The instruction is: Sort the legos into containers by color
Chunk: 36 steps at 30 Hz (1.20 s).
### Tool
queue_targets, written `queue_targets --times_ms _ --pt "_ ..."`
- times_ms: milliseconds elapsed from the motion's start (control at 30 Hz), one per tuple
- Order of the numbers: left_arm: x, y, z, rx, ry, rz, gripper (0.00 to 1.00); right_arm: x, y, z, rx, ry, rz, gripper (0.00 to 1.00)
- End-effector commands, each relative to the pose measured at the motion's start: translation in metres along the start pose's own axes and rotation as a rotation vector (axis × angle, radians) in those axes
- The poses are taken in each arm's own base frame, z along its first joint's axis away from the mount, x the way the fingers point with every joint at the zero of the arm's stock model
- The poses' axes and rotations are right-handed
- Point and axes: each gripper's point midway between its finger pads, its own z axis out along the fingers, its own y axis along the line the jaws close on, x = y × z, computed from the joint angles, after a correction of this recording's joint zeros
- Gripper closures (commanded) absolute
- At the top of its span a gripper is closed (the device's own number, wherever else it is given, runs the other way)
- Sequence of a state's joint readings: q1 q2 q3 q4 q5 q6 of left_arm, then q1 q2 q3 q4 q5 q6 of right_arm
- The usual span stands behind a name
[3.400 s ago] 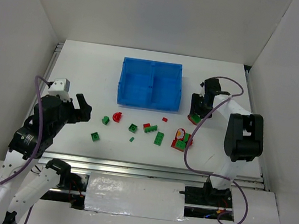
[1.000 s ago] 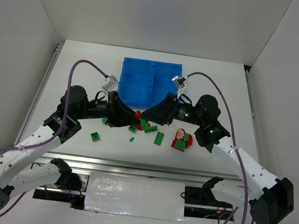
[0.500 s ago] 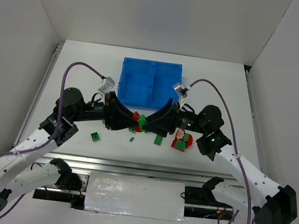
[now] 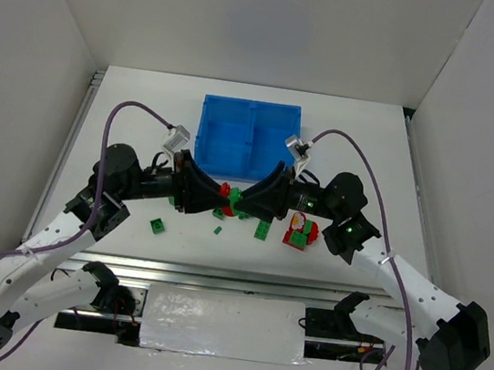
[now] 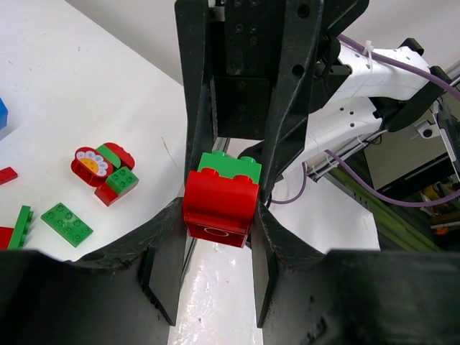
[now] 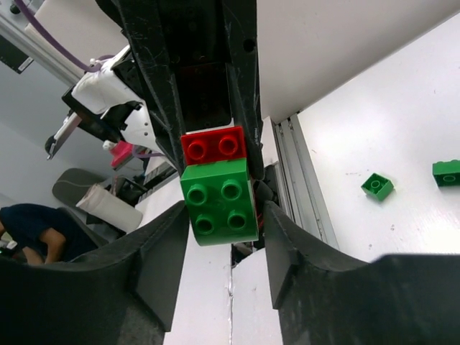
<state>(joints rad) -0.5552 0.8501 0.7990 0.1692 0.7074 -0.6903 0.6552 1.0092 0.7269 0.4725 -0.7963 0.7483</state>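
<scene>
A red brick [image 5: 219, 208] and a green brick [image 6: 219, 205] are joined into one piece, held above the table's middle between both arms. My left gripper [image 5: 217, 219] is shut on the red brick. Facing it, my right gripper [image 6: 226, 219] is shut on the green brick [image 5: 228, 165]. In the top view the pair [image 4: 229, 195] shows as a red and green spot where the two black grippers meet. The blue tray [image 4: 253, 105] with its two containers stands behind them. Loose legos lie in front: a green brick [image 4: 158, 225], a green plate [image 4: 262, 230] and a red-green cluster [image 4: 298, 230].
A tiny green piece [image 4: 218, 230] lies under the grippers. The cluster with a flower face [image 5: 100, 164] and a flat green plate [image 5: 66, 223] lie left in the left wrist view. White walls enclose the table on three sides; a metal rail [image 4: 243, 281] runs along the front edge.
Over the last few seconds the two grippers drew closer until their fingertips met at the joined bricks. In the last half second hardly anything moved.
</scene>
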Motion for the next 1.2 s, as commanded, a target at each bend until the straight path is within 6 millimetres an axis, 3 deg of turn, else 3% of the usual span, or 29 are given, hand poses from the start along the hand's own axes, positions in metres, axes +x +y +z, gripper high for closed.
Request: queue_targets --times_ms 0,100,133,167,233,300,333,367,467,500,567,600,633,667,700,733,767,800,833,867,900,933,967,1000,1033,1067,1133,1167 --pt "-0.022 -0.016 0.003 0.045 -0.046 0.032 1.00 -0.011 0.005 0.006 -0.021 -0.038 -0.059 0.48" --pt "-0.021 -0.016 0.005 0.054 -0.038 0.019 1.00 -0.009 -0.005 0.010 0.003 -0.033 -0.049 0.69" --pt "-0.021 -0.016 0.005 0.053 -0.037 0.018 1.00 -0.009 -0.005 0.010 0.003 -0.031 -0.053 0.90" --pt "-0.021 -0.015 0.005 0.046 -0.035 0.014 1.00 -0.008 -0.009 0.009 0.015 -0.036 -0.050 1.00" --pt "-0.023 -0.012 0.004 0.024 -0.034 0.032 1.00 -0.011 -0.015 0.004 0.047 -0.055 -0.058 1.00" --pt "-0.026 0.006 -0.001 -0.107 -0.046 0.013 1.00 -0.022 -0.033 -0.018 0.152 -0.111 -0.073 1.00" --pt "-0.030 0.013 -0.005 -0.157 -0.056 0.032 1.00 -0.030 -0.031 -0.030 0.178 -0.144 -0.101 1.00" --pt "-0.033 0.023 -0.010 -0.229 -0.071 0.027 1.00 -0.034 -0.052 -0.047 0.264 -0.158 -0.096 1.00" --pt "-0.037 0.034 -0.025 -0.294 -0.081 0.024 1.00 -0.045 -0.062 -0.072 0.358 -0.185 -0.135 1.00" --pt "-0.042 0.039 -0.031 -0.317 -0.099 0.026 1.00 -0.039 -0.070 -0.077 0.405 -0.155 -0.138 1.00" --pt "-0.042 0.042 -0.037 -0.346 -0.104 0.029 1.00 -0.050 -0.083 -0.083 0.496 -0.179 -0.156 1.00" --pt "-0.046 0.050 -0.042 -0.395 -0.126 0.031 1.00 -0.051 -0.094 -0.087 0.555 -0.178 -0.133 1.00" --pt "-0.044 0.056 -0.046 -0.443 -0.122 0.021 1.00 -0.059 -0.129 -0.097 0.714 -0.213 -0.089 1.00" --pt "-0.047 0.061 -0.050 -0.488 -0.131 0.019 1.00 -0.079 -0.138 -0.098 0.786 -0.239 -0.085 1.00" --pt "-0.052 0.074 -0.058 -0.575 -0.156 0.019 1.00 -0.071 -0.158 -0.105 0.889 -0.196 -0.032 0.99" --pt "-0.051 0.079 -0.061 -0.616 -0.150 0.009 1.00 -0.068 -0.202 -0.117 1.059 -0.183 0.014 0.99" --pt "-0.045 0.084 -0.066 -0.655 -0.124 -0.009 1.00 -0.088 -0.210 -0.116 1.103 -0.200 0.005 0.95" --pt "-0.049 0.085 -0.068 -0.672 -0.127 -0.005 1.00 -0.086 -0.225 -0.118 1.156 -0.177 0.022 0.90" --pt "-0.050 0.086 -0.070 -0.690 -0.135 -0.004 1.00 -0.076 -0.253 -0.117 1.206 -0.128 0.058 0.87" --pt "-0.052 0.085 -0.072 -0.696 -0.144 0.001 1.00 -0.094 -0.258 -0.110 1.212 -0.139 0.039 0.83" --pt "-0.054 0.085 -0.074 -0.702 -0.151 0.005 1.00 -0.097 -0.267 -0.107 1.226 -0.129 0.037 0.81" --pt "-0.059 0.087 -0.077 -0.729 -0.171 0.009 1.00 -0.088 -0.290 -0.103 1.251 -0.085 0.063 0.81" --pt "-0.061 0.088 -0.080 -0.746 -0.176 0.011 1.00 -0.103 -0.293 -0.095 1.248 -0.096 0.057 0.80" --pt "-0.063 0.090 -0.082 -0.768 -0.186 0.003 1.00 -0.104 -0.302 -0.093 1.261 -0.081 0.062 0.80" --pt "-0.068 0.096 -0.087 -0.814 -0.209 0.002 1.00 -0.093 -0.324 -0.092 1.293 -0.044 0.085 0.80" --pt "-0.072 0.102 -0.087 -0.839 -0.214 -0.004 1.00 -0.106 -0.328 -0.086 1.293 -0.054 0.072 0.79" --pt "-0.077 0.108 -0.083 -0.851 -0.221 -0.015 1.00 -0.095 -0.346 -0.082 1.298 -0.003 0.096 0.65" --pt "-0.078 0.115 -0.077 -0.858 -0.213 -0.026 1.00 -0.101 -0.347 -0.076 1.288 -0.008 0.087 0.37"
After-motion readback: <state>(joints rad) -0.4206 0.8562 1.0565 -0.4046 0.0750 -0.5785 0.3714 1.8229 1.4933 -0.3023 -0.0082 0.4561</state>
